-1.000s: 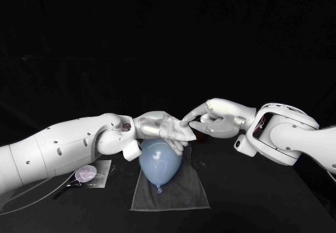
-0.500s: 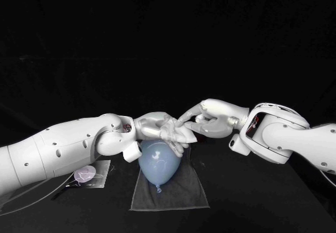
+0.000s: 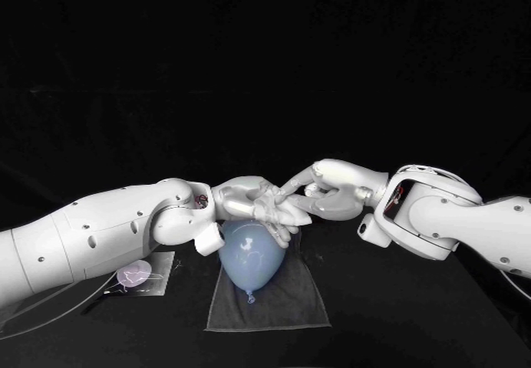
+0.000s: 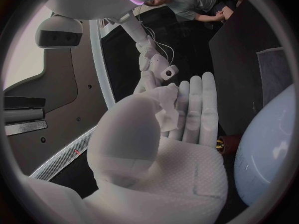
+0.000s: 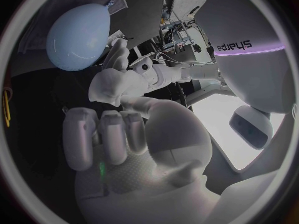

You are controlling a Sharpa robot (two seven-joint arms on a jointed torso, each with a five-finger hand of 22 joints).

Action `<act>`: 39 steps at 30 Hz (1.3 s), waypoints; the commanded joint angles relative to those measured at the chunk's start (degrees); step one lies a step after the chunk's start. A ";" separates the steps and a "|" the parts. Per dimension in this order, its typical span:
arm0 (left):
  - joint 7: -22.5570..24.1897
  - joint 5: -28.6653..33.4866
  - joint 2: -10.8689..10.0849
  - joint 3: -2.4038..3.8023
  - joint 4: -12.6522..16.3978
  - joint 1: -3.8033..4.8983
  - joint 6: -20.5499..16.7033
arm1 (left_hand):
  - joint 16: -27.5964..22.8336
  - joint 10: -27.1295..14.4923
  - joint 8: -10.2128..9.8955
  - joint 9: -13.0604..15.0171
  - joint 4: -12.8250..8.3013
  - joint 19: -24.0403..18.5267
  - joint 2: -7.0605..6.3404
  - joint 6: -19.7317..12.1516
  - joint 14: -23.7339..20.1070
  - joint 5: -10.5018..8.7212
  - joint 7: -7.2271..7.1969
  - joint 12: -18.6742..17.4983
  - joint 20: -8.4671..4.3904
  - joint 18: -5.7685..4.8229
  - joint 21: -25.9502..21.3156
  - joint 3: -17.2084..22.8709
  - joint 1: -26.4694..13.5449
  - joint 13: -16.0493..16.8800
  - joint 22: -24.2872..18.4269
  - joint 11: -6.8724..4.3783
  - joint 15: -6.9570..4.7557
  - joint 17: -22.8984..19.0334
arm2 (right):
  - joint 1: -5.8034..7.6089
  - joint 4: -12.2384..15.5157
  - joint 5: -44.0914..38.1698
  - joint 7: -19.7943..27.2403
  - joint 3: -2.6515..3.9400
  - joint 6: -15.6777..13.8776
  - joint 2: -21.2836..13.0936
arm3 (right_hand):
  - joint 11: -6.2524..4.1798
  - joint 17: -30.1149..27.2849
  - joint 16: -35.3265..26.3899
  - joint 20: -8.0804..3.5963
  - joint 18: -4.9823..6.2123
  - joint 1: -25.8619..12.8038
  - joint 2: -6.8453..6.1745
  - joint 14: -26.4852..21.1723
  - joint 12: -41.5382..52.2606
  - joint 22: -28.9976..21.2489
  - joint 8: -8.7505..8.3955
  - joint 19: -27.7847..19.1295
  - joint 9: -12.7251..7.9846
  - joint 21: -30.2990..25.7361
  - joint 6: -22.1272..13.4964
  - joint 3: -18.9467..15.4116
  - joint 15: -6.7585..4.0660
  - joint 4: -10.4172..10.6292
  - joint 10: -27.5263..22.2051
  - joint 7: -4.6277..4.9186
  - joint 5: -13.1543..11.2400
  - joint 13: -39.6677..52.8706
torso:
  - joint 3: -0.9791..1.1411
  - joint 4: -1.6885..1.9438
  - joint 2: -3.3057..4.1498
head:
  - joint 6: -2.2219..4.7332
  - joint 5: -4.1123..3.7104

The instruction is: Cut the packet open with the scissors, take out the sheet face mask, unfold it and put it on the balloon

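A pale blue balloon (image 3: pixel 252 257) lies on a grey cloth (image 3: pixel 290 310), knot toward me. Just above its far end, my left hand (image 3: pixel 245 201) holds the crumpled white sheet mask (image 3: pixel 277 211). The left wrist view shows the mask (image 4: pixel 166 102) bunched against the fingers (image 4: pixel 198 107), with the balloon (image 4: pixel 271 144) close beside. My right hand (image 3: pixel 327 192) faces the left one, its fingertips (image 3: pixel 290 188) at the mask's edge; whether they pinch it is hidden. In the right wrist view the balloon (image 5: pixel 77 30) sits beyond my left hand (image 5: pixel 115 82), and my right hand (image 5: pixel 112 139) has its fingers curled.
The clear packet (image 3: pixel 140 274) lies flat on the table (image 3: pixel 420 322) left of the cloth, under my left forearm. A dark thin object (image 3: pixel 97 301) lies just in front of it.
My right hand has moved slightly left toward the left hand, its fingertips still at the mask. The left hand and balloon have stayed in place.
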 commanded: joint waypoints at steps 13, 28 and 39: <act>0.09 -0.07 0.39 0.04 -0.33 -0.01 -0.13 | -0.42 -0.01 0.20 4.96 -0.05 0.52 0.30 0.41 0.18 0.18 0.15 -0.22 0.00 0.69 0.40 -0.44 0.35 -0.03 0.07 -0.08 -0.17 0.09 | -0.11 -0.15 4.08 3.12 0.08 -1.86 0.79 | -0.85 15.09 0.35 -0.36 -0.73 -0.91 1.10 6.09 0.38 7.47 -0.29 3.10 0.13 0.20 -0.71 0.02 -0.63 0.28 5.89 -0.35 -6.86 15.09 | 0.02 -0.03 -0.01 | -0.27 -0.10; -0.35 -0.09 0.79 0.03 -0.44 0.00 0.00 | -0.44 -0.01 0.19 5.00 -0.05 0.60 0.34 0.40 0.22 0.18 0.17 -0.22 -0.03 0.69 0.45 -0.46 0.37 -0.04 0.09 -0.08 -0.18 0.12 | 0.07 -1.00 7.82 4.06 0.21 -0.02 2.65 | -1.25 15.09 0.35 -0.57 -0.66 -1.37 1.62 6.09 0.38 7.22 -0.36 2.93 0.26 0.01 -1.17 -0.79 -0.92 1.11 5.89 -0.96 -7.65 15.09 | 0.00 -0.01 -0.04 | -0.04 -0.03; -0.63 -0.28 1.05 0.00 0.14 0.01 -0.06 | -0.46 -0.02 0.17 5.03 -0.05 0.68 0.36 0.39 0.24 0.18 0.18 -0.22 -0.06 0.70 0.50 -0.49 0.39 -0.04 0.11 -0.07 -0.18 0.15 | 0.91 -4.52 7.51 3.52 0.26 0.10 5.32 | -1.45 15.09 0.35 -0.67 -0.65 -1.37 1.74 6.09 0.38 7.19 -0.43 2.90 0.28 -0.02 -1.42 -0.95 -1.07 1.19 5.89 -1.21 -7.65 15.09 | -0.03 0.06 0.01 | 0.07 0.06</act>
